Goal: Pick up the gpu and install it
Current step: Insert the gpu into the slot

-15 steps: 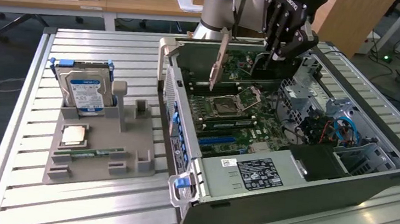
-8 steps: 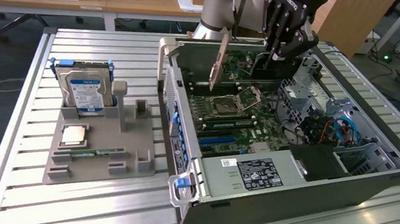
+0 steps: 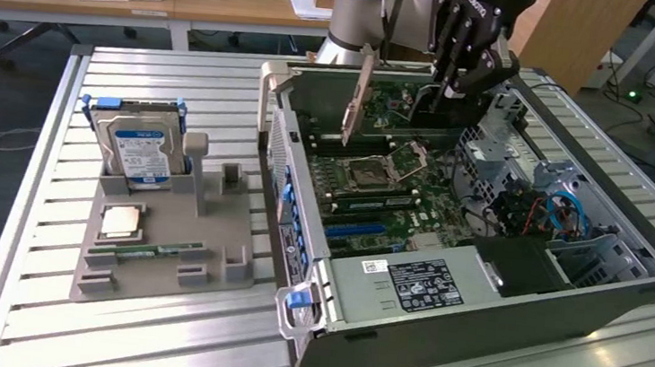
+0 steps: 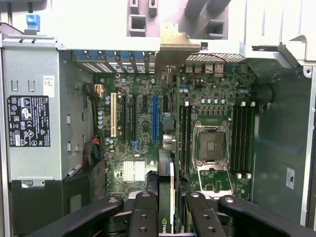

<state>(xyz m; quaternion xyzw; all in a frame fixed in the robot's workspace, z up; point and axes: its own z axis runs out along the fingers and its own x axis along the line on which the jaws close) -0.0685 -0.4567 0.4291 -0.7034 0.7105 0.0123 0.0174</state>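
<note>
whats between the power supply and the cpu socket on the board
In the wrist view: card slots, one white and one blue, then memory slots.

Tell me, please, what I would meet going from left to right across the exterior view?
hard drive → gpu, at its silver bracket → gripper holding it → blue cables inside the case

Arm (image 3: 362,7): pale blue joint cap over a silver-grey housing. End effector (image 3: 443,85): matte black, built of jointed link bars. Fingers (image 4: 143,217) carry round black screw heads along each bar.
</note>
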